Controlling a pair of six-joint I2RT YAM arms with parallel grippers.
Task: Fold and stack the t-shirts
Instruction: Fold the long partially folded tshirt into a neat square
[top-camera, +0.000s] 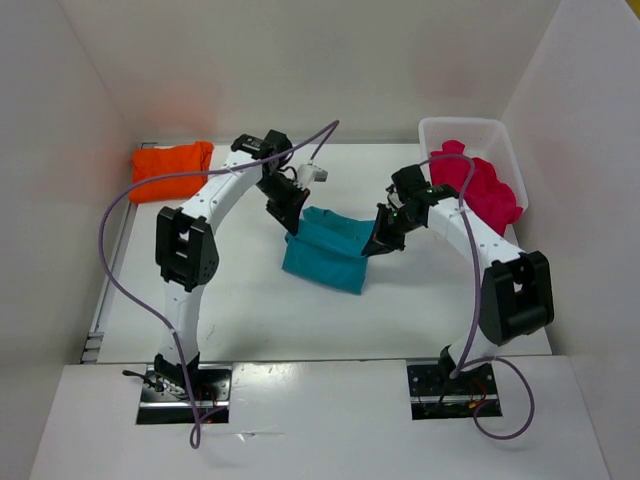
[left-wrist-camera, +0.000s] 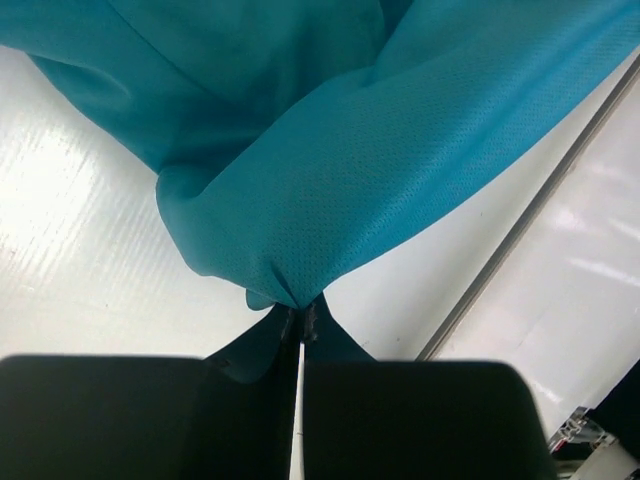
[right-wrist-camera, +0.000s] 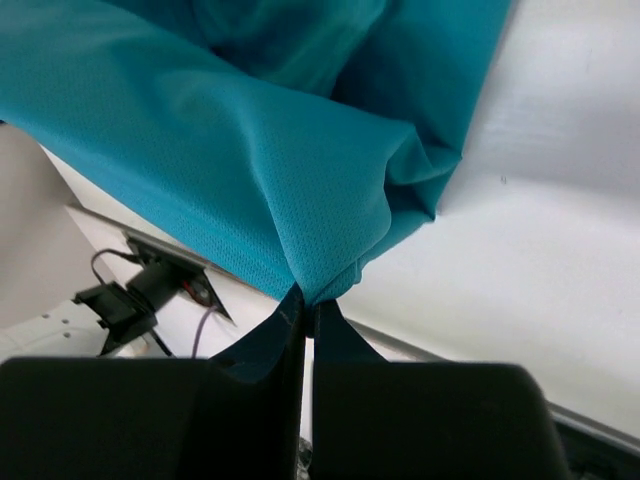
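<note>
The teal t-shirt (top-camera: 325, 250) hangs in the middle of the table, pinched at two upper corners. On its left corner my left gripper (top-camera: 289, 222) is shut; in the left wrist view the cloth (left-wrist-camera: 330, 170) bunches into my left gripper (left-wrist-camera: 299, 312). The right corner is held the same way by my right gripper (top-camera: 381, 238), and in the right wrist view the teal fabric (right-wrist-camera: 250, 160) runs down into my right gripper (right-wrist-camera: 309, 300). An orange t-shirt (top-camera: 172, 169) lies folded at the back left. The pink-red t-shirt (top-camera: 480, 190) sits crumpled in the basket.
A white basket (top-camera: 503, 150) stands at the back right against the white wall. White walls enclose the table on three sides. A purple cable (top-camera: 115, 250) loops from the left arm over the table's left side.
</note>
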